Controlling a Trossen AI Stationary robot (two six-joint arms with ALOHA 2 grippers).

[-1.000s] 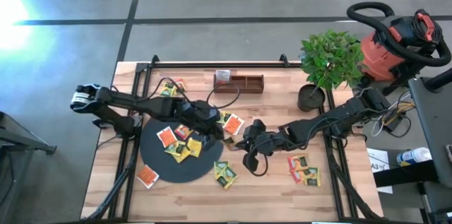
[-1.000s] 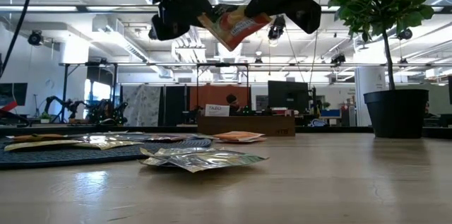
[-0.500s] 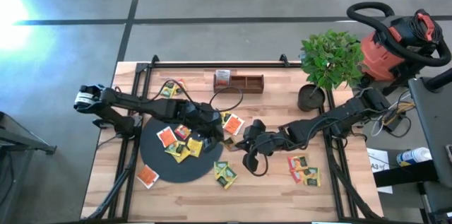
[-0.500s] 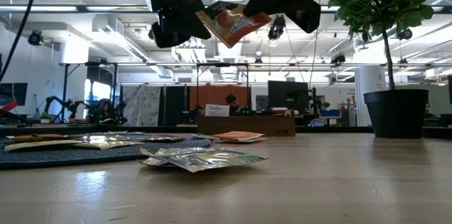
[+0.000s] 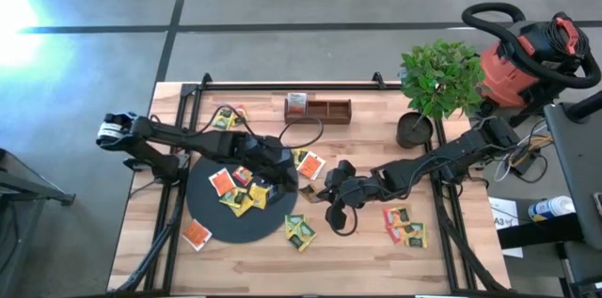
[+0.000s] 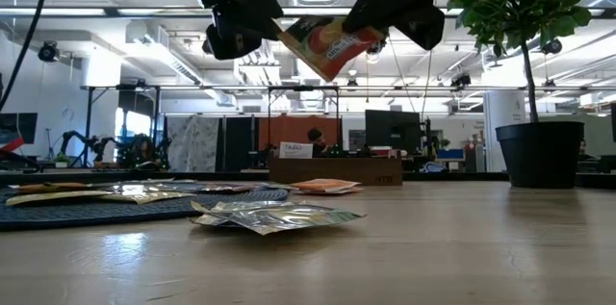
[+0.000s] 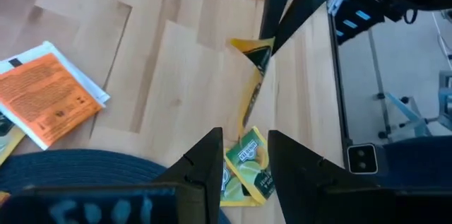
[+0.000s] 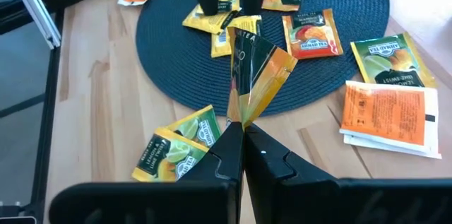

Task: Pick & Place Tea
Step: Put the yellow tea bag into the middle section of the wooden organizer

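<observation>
I have the right gripper (image 8: 242, 136) clamped on a yellow packet (image 8: 253, 75), lifted above the table between the black mat (image 5: 212, 218) and the loose packets (image 5: 299, 230) near its edge. My left gripper (image 7: 242, 155) hovers just beside it, fingers apart and holding nothing. This looks like a hand-over or a carry to the mat. Next I'd bring the left fingers around the packet's free edge, then close before the right lets go.

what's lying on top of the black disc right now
Several tea packets lie on the black disc: yellow, orange-red and one green at its edge. The left claw hangs above it and hides part of the pile, so a full count isn't possible.
</observation>
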